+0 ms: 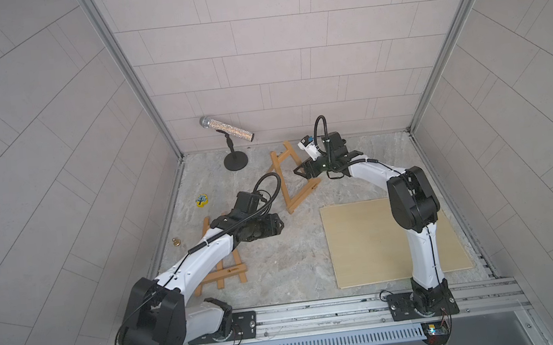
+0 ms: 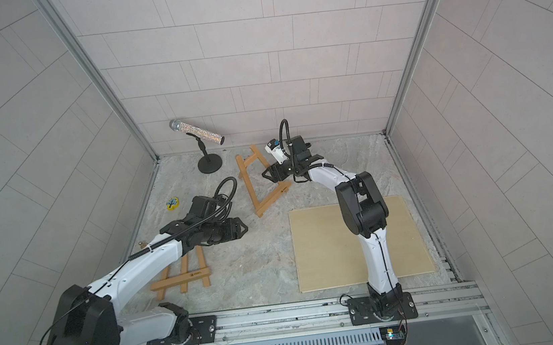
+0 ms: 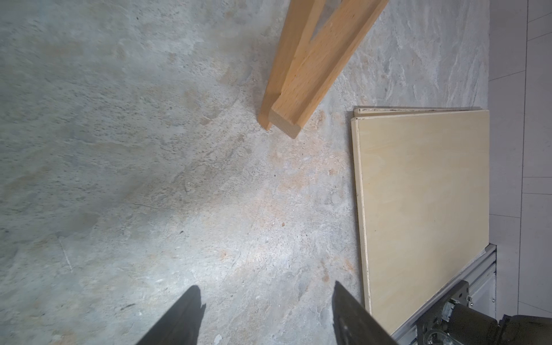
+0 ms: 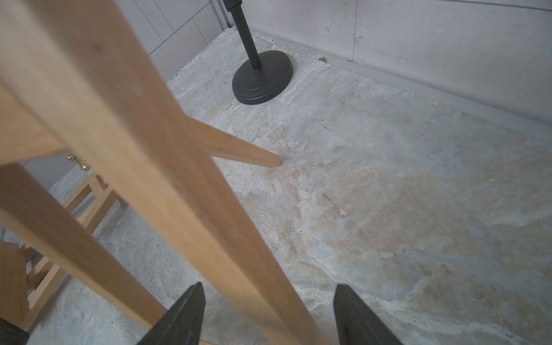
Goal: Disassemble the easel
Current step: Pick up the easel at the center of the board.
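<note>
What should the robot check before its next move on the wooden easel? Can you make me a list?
1. The right claw sits around a bar of the tilted easel frame: ok.
2. The right claw squeezes that bar tight: cannot tell.
3. The left claw is open and empty: ok.
4. The left claw touches that frame to help: not ok, it hovers over the bare table, apart from it.
5. The microphone stand is clear of the frame: ok.
6. The other easel piece lies flat and separate: ok.
</note>
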Robot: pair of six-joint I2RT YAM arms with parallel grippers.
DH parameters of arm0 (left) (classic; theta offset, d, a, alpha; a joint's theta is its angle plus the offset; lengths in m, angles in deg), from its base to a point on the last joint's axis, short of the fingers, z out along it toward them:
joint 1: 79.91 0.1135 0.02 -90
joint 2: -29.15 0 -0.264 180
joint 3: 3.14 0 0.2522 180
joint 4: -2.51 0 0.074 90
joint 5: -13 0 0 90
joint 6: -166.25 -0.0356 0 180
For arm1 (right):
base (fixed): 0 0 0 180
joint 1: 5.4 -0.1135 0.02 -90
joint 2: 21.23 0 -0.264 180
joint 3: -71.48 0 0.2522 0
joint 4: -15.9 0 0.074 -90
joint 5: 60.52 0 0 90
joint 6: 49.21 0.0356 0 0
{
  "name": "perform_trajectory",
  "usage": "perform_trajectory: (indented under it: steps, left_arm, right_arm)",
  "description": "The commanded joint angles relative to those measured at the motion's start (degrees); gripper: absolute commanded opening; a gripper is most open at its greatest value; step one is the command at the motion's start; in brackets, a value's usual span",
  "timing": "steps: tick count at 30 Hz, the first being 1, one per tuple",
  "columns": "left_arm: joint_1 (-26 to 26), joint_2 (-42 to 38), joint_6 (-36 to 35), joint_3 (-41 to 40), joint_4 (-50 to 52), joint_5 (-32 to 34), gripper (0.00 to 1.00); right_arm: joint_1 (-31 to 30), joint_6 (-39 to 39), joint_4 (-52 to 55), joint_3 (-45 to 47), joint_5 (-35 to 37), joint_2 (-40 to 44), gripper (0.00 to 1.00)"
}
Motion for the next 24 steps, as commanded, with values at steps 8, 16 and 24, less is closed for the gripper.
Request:
perform_trajectory:
  steps: [8,16,24]
  left_arm:
    - [2.1,-0.1,-0.6,-0.4,-0.1,-1.2,0.73]
    - [3.5,-0.9,-0.6,-0.4,0.3,-1.5,0.73]
    - [9.2,-4.0,1.1,-1.3,-0.3,-3.2,0.73]
  right_arm:
    - [-2.1,-6.7,0.8,0.7,2.7,0.8,0.39]
    - [-3.7,-8.6,0.2,1.4,6.5,2.1,0.23]
    - [-4.5,-8.5,-0.2,3.5,9.2,6.8,0.18]
